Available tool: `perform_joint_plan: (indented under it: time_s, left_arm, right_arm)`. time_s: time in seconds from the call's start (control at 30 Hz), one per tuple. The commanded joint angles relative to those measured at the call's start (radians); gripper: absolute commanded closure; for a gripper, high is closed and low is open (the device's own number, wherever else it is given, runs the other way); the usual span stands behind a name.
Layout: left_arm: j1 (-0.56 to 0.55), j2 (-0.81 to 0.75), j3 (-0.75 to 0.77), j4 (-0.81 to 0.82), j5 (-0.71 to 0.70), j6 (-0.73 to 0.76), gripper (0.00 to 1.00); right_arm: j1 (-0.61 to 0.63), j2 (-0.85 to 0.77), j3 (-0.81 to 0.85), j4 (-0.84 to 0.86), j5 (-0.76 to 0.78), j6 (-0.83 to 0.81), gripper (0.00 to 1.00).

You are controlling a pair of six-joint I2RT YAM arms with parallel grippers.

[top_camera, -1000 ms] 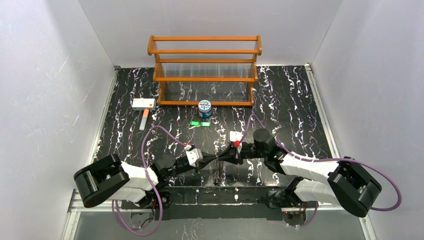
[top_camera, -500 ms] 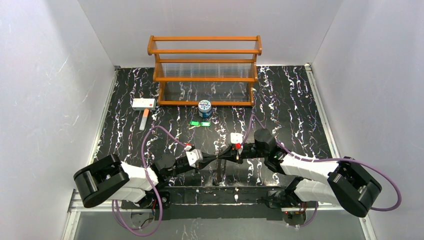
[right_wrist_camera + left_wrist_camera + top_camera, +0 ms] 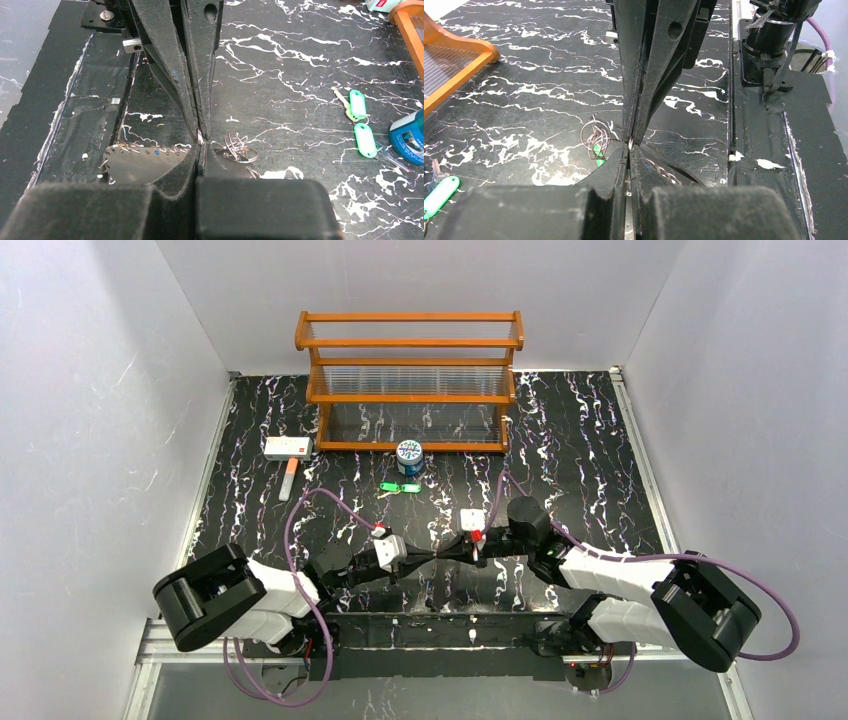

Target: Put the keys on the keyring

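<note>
Top view: left gripper (image 3: 428, 557) and right gripper (image 3: 447, 553) meet tip to tip over desk (image 3: 600, 440), toward near edge. Two green keys (image 3: 400, 487) sit further back, just in front of can (image 3: 409, 457).

Left wrist: jaws closed tight. keyring (image 3: 594, 136) is wire tangle hanging above desk just beside tips.

Right wrist: jaws closed too. Tiny metal glint pinched where tips meet, honestly can't tell if that's part of keyring. Keys well apart from it.
</note>
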State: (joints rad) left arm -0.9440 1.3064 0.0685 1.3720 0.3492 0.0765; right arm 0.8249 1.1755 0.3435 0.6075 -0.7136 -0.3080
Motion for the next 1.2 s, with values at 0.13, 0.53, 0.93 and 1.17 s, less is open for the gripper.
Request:
perform_joint_plan:
  time_s: [0.13, 0.53, 0.93, 1.17]
  left_arm:
    - [0.063, -0.002, 0.046, 0.042, 0.086, -0.055, 1.00]
    - [0.083, -0.232, 0.060, -0.364, -0.047, 0.055, 0.55]
    - [0.083, -0.256, 0.149, -0.674, -0.027, 0.177, 0.60]
    - [0.082, -0.128, 0.187, -0.637, 0.088, 0.193, 0.66]
  right_arm:
    - [0.014, 0.020, 0.057, -0.048, -0.009, -0.022, 0.99]
    - [0.016, 0.168, 0.344, -0.601, 0.145, 0.035, 0.99]
    - [0.016, 0.349, 0.543, -0.883, 0.208, 0.020, 0.99]
    - [0.017, 0.332, 0.516, -0.811, 0.129, 0.037, 0.99]
